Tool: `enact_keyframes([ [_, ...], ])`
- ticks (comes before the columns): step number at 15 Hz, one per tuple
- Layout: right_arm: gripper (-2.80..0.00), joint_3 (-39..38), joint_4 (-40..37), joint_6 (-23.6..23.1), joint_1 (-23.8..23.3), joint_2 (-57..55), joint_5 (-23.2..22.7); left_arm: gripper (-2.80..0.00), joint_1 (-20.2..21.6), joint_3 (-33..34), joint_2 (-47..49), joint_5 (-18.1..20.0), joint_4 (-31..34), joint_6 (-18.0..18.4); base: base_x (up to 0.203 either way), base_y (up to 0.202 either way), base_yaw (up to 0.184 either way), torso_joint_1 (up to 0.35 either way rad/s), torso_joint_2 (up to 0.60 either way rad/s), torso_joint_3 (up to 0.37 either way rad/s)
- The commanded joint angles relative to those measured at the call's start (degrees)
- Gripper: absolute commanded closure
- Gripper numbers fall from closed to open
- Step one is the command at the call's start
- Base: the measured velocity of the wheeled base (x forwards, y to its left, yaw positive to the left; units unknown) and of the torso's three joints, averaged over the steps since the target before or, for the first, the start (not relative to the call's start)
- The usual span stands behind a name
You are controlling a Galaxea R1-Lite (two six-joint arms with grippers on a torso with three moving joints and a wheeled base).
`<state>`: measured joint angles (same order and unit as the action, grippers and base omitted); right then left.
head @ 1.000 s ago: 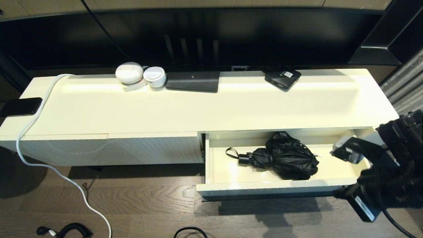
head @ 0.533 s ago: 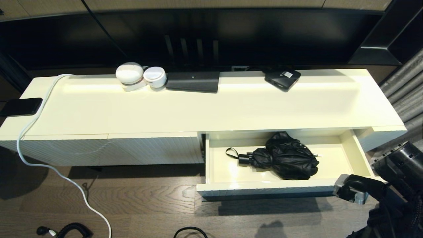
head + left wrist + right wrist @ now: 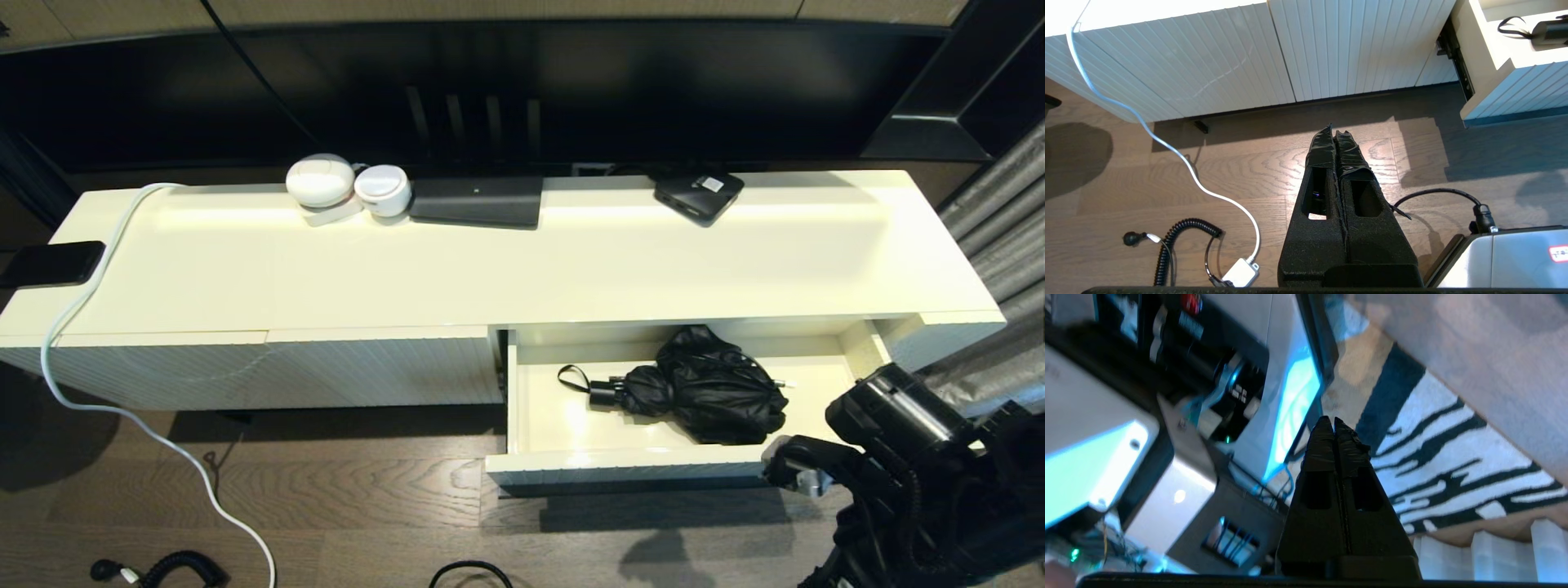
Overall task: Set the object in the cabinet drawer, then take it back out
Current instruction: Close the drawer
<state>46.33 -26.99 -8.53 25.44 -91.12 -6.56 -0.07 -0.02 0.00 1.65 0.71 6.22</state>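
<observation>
A long cream cabinet (image 3: 522, 269) stands on a dark wood floor (image 3: 343, 506) below a black television. The cabinet drawer (image 3: 653, 469) at its right end is pulled open, and a folded black umbrella (image 3: 710, 388) lies inside on the cream bottom. The right gripper (image 3: 1334, 424), fingers pressed together and empty, hangs off the drawer's right front corner. The left gripper (image 3: 1334, 131), also closed and empty, hovers over the floor.
</observation>
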Motion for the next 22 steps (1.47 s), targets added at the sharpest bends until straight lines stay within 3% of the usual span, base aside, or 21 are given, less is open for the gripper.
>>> enact_keyframes([
  [1, 0.00, -0.2, 2.1, 0.4, 0.0, -3.3, 0.0, 0.00, 0.0, 0.0, 0.0, 0.0, 0.0, 0.0, 0.000, 0.000, 0.000, 0.000, 0.00, 0.000],
  [10, 0.00, 0.4, 14.3, 6.8, -0.7, -7.0, 3.6, 0.00, 0.0, 0.0, 0.0, 0.0, 0.0, 0.0, 0.000, 0.000, 0.000, 0.000, 0.00, 0.000],
  [22, 0.00, -7.8, 34.0, 6.9, -0.7, -6.0, 8.8, 0.00, 0.0, 0.0, 0.0, 0.0, 0.0, 0.0, 0.000, 0.000, 0.000, 0.000, 0.00, 0.000],
])
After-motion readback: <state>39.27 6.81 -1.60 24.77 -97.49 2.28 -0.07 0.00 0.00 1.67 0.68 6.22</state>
